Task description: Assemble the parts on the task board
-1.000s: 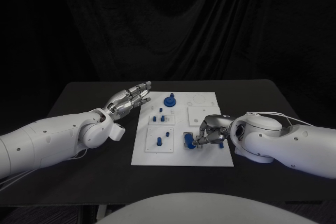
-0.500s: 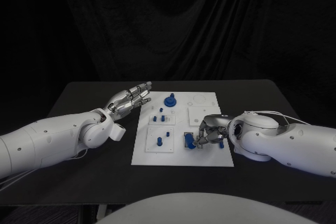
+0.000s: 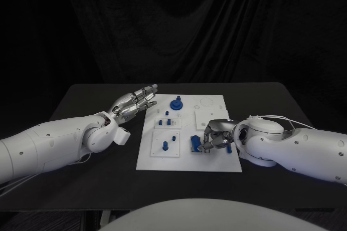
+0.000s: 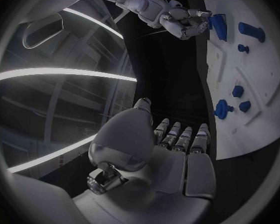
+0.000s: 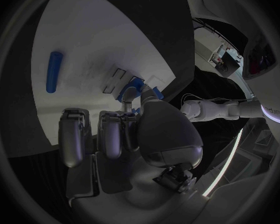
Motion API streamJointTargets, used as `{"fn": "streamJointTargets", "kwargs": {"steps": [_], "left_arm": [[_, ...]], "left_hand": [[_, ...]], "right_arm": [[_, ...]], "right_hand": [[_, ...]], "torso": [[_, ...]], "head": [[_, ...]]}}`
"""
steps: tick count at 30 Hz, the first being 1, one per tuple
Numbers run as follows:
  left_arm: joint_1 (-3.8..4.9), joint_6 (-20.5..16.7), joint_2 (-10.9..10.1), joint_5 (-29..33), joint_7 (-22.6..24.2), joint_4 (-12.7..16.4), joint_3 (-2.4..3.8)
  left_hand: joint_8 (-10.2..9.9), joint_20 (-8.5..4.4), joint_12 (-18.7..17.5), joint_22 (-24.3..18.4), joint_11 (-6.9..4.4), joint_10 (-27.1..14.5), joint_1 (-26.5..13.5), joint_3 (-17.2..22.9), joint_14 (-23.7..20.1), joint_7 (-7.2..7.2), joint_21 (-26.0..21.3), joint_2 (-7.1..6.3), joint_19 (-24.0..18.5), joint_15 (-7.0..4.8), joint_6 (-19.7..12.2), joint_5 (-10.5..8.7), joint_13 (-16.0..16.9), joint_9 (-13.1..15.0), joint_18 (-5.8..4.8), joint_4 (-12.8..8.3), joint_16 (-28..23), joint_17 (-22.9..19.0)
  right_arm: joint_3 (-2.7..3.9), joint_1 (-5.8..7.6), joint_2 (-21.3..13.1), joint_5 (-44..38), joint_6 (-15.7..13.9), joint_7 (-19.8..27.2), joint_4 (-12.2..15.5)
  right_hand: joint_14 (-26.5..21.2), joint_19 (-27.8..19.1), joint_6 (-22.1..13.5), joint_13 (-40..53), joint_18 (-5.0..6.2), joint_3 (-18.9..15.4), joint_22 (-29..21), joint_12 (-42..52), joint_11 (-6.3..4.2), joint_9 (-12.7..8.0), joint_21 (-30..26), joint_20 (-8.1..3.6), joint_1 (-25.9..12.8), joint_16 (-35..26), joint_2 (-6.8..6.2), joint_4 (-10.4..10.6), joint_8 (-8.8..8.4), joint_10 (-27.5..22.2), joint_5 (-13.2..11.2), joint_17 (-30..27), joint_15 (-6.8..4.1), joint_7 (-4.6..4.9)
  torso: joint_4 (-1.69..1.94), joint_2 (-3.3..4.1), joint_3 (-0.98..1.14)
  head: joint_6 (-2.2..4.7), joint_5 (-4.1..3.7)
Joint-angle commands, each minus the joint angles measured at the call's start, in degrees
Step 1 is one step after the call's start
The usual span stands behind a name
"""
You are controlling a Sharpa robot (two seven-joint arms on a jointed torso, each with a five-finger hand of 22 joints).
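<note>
The white task board lies in the middle of the black table. My right hand hangs over its near right part, its fingertips touching an upright blue block. The right wrist view shows that block at the tips of the curled fingers, with a blue cylinder lying flat on the board. My left hand hovers left of the board's far end, its fingers stretched out and holding nothing. From the left wrist, the right hand appears beside the block.
A blue knob stands at the board's far end, small blue pegs sit behind a second peg group, and another blue piece lies by my right wrist. Bare black table surrounds the board.
My right hand has edged slightly left over the board with the blue block at its fingertips. The left arm has stayed still.
</note>
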Motion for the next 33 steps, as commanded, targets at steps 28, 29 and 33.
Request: {"fn": "streamJointTargets", "kwargs": {"steps": [28, 29, 33], "left_arm": [[-0.28, 1.32, 0.28, -0.36, 0.46, -0.16, 0.05], [-0.28, 1.33, 0.30, -0.36, 0.46, -0.18, 0.05], [-0.29, 1.36, 0.32, -0.36, 0.46, -0.18, 0.05]], "left_hand": [[0.28, 0.48, 0.19, 0.09, 0.39, -0.18, 0.13, 0.20, 0.10, 0.29, 0.45, 0.62, 0.17, 0.38, 0.05, 0.36, 0.00, 0.06, 0.36, -0.04, 0.15, 0.04], [0.28, 0.48, 0.19, 0.09, 0.39, -0.18, 0.13, 0.20, 0.10, 0.29, 0.45, 0.62, 0.17, 0.38, 0.05, 0.36, 0.00, 0.06, 0.36, -0.04, 0.15, 0.04], [0.28, 0.48, 0.19, 0.09, 0.39, -0.18, 0.13, 0.20, 0.10, 0.29, 0.45, 0.62, 0.17, 0.38, 0.05, 0.36, 0.00, 0.06, 0.36, -0.04, 0.15, 0.04]], "right_arm": [[0.04, -1.13, 2.00, -1.05, -0.35, -1.31, -0.88], [0.04, -1.15, 2.07, -1.06, -0.40, -1.26, -0.94], [0.04, -1.19, 2.13, -1.08, -0.89, -0.98, -1.07]], "right_hand": [[5.43, 3.51, 0.40, 15.09, 0.76, -0.56, 13.50, 0.15, -0.53, 0.95, -0.87, -0.43, 0.54, -0.02, -0.13, 0.74, 0.42, 6.17, -0.19, 12.48, -0.43, -0.16], [5.42, 3.50, 0.40, 15.09, 0.76, -0.68, 13.50, 0.15, -0.53, 0.96, -0.89, -0.43, 0.36, -0.04, -0.20, 0.90, 0.40, 6.17, -0.19, 12.44, -0.44, -0.15], [5.45, 3.50, 0.44, 15.09, 0.76, -1.33, 13.50, 0.15, -0.52, 1.02, -0.90, -0.44, -0.69, 0.01, -0.52, 1.90, 0.30, 6.17, -0.19, 12.58, -0.45, -0.11]], "torso": [[-0.02, -0.06, 0.01], [0.00, -0.07, 0.01], [0.02, -0.06, 0.01]], "head": [[0.01, 0.03], [0.01, 0.01], [0.01, 0.08]]}}
